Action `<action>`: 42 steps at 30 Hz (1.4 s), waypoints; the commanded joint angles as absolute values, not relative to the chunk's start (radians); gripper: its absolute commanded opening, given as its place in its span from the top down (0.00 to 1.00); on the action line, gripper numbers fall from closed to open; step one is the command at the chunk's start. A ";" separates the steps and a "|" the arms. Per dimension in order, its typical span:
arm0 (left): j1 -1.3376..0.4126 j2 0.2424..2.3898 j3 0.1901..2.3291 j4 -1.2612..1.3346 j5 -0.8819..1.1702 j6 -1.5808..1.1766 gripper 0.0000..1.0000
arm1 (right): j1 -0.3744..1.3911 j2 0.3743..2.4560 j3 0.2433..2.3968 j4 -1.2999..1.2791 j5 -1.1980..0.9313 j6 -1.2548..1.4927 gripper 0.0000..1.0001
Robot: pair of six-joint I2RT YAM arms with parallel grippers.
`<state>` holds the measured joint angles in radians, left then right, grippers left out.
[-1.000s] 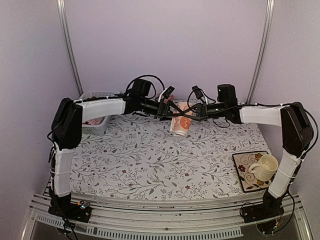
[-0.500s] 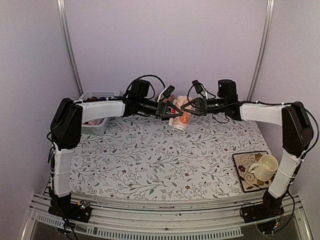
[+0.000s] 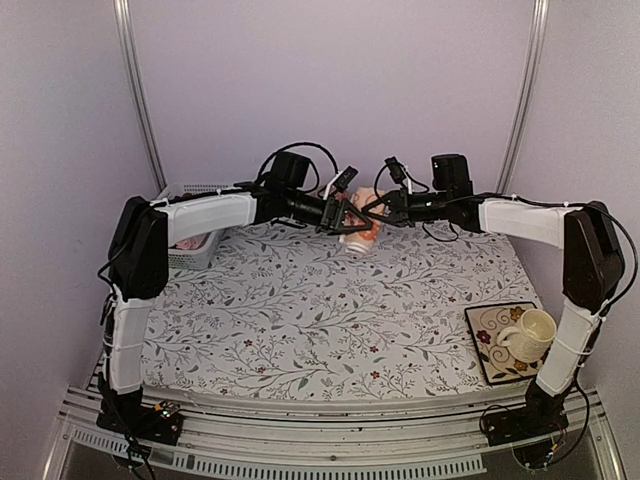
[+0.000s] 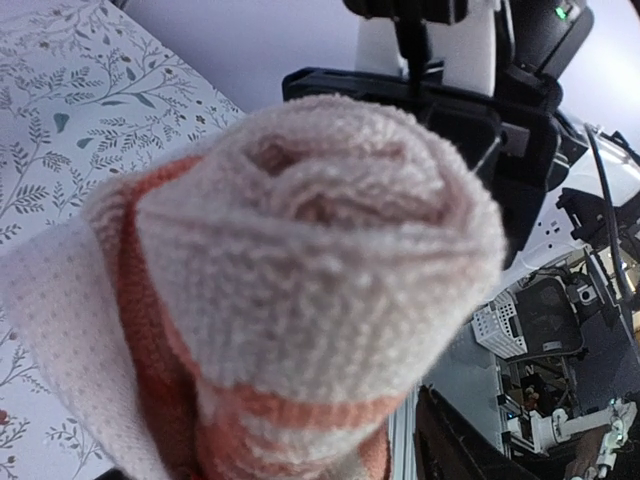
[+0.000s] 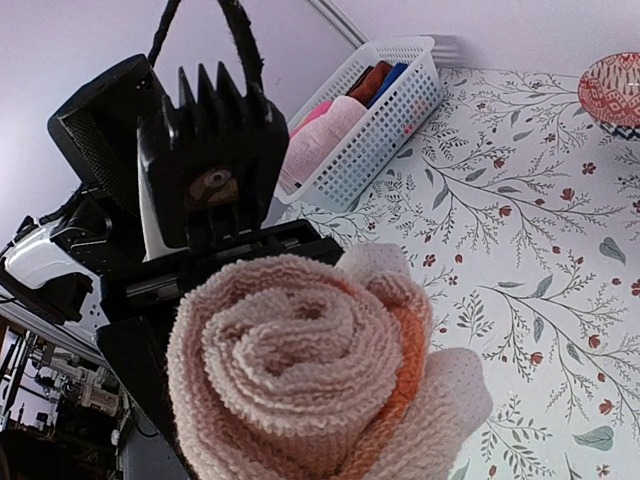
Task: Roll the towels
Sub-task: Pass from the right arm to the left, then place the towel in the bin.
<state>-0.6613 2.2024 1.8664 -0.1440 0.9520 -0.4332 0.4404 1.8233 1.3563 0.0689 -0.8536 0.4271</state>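
When you look from above, both arms bend at high elbows out at the sides. Their white forearms then run inward, nearly flat, and meet at the back of the bench (image 3: 300, 330). The left gripper (image 3: 343, 208) and the right gripper (image 3: 378, 207) face each other there, tips close together. The towel (image 3: 360, 228) is rolled up and sits between them and just below, held up off the bench. From up there it is only a small pink and orange lump.

Only the wrist views show it close up. The left wrist view looks right at one fuzzy end of the roll, pale pink with orange bands down its side. The black right wrist is behind it. The right wrist view looks at the same end, where you can see the layers wound in a spiral. The black left wrist is behind that.

The right gripper is pinched onto the towel. Whether the left gripper is gripping it or not, I cannot tell, because the roll hides the fingers.

Only the top view shows a cup (image 3: 527, 335) on a flowery mat (image 3: 488, 350). The right wrist view shows rolled cloths inside the white basket (image 5: 385, 120), and a red bowl (image 5: 612, 88).
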 commanded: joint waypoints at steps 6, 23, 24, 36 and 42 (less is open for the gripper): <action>-0.705 2.238 1.953 -0.292 0.863 -0.349 0.48 | 0.469 1.839 1.371 0.019 -0.741 0.429 0.91; -0.683 2.204 1.979 -0.398 0.777 -0.302 1.00 | 0.467 1.786 1.391 -0.072 -0.685 0.369 0.37; -0.668 2.195 1.974 -0.409 0.773 -0.297 1.00 | 0.453 1.777 1.390 -0.082 -0.691 0.366 0.34; -0.405 2.168 2.107 -0.699 0.559 -0.140 1.00 | 0.282 1.673 1.375 -0.280 -0.655 0.253 0.01; -0.277 2.262 2.329 -0.899 0.225 -0.028 1.00 | 0.270 1.640 1.323 -0.322 -0.617 0.228 0.01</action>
